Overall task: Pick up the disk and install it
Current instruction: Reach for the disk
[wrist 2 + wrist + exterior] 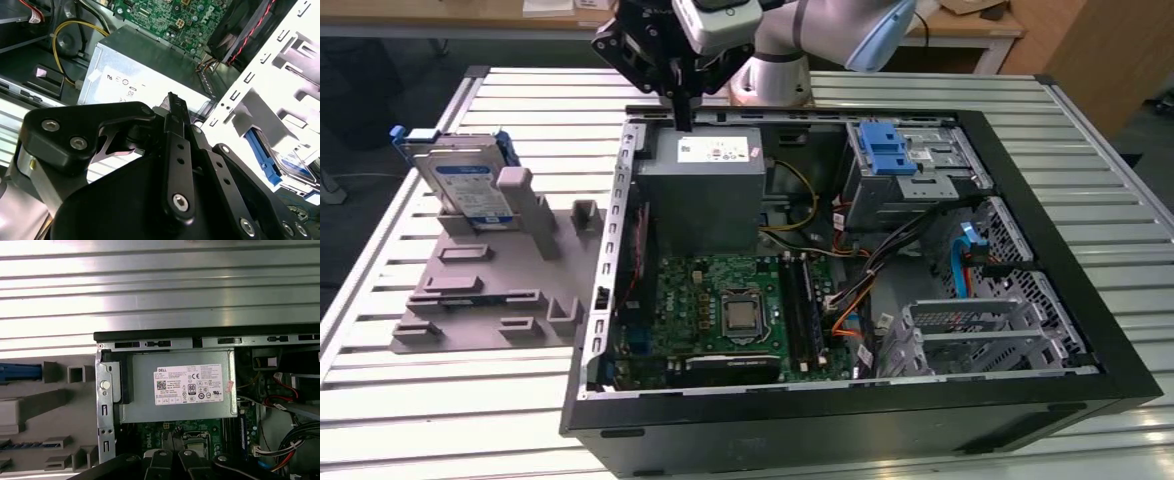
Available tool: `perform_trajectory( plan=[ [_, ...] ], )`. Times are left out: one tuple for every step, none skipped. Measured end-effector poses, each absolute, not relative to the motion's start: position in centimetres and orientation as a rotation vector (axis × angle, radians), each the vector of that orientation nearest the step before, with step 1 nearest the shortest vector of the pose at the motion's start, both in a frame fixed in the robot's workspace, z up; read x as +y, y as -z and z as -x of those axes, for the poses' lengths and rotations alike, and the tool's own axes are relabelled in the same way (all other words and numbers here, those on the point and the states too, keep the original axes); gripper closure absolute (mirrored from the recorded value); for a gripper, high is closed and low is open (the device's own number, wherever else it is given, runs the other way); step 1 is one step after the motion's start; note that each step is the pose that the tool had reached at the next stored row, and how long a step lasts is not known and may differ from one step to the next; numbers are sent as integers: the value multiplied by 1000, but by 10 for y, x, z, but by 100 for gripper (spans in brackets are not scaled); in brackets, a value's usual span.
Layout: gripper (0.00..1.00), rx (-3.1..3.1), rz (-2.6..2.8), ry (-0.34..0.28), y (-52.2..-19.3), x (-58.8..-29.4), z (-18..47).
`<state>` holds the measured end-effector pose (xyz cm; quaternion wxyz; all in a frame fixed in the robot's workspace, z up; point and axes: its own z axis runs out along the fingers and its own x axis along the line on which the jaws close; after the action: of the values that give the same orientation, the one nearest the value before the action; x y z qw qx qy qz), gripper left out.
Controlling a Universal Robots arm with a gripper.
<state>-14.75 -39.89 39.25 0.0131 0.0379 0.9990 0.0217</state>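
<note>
We judge the step in hand to be the pickup, and it has not begun. The gripper (683, 122) hangs over the far edge of the power-supply box (700, 190) inside the computer case (1067, 335). Its jaws are drawn together, or very nearly so, with nothing between them. The disk (459, 178) is well apart from it, standing upright in the grey fixture (494, 295) on the table (440, 425), outside the case on the exterior view's left. To do this well, we think the arm needs to travel high enough to clear the case wall. The jaws need to be opened wide before they descend, not while they are over the disk. The blue carrier (503, 148) frames the disk and a grey post (518, 200) stands just in front of it. A grip from above across the two flat faces, clear of the post, looks safest to us. A slow, straight descent should keep the disk from tipping in its slot.
</note>
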Motion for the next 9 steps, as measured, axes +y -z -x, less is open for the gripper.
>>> perform_trajectory(
  plan=[
    [89, 3112, -118, -68, -392, -399, 148],
    [89, 3112, -118, -68, -392, -399, 149],
    [89, 3113, -118, -68, -392, -399, 149],
    [89, 3113, -118, -68, -392, -399, 150],
    [89, 3112, -118, -68, -392, -399, 151],
    [89, 3113, -118, -68, -392, -399, 151],
    [89, 3112, -118, -68, -392, -399, 152],
    [89, 3112, -118, -68, -392, -399, 152],
    [89, 3113, -118, -68, -392, -399, 153]
  ],
)
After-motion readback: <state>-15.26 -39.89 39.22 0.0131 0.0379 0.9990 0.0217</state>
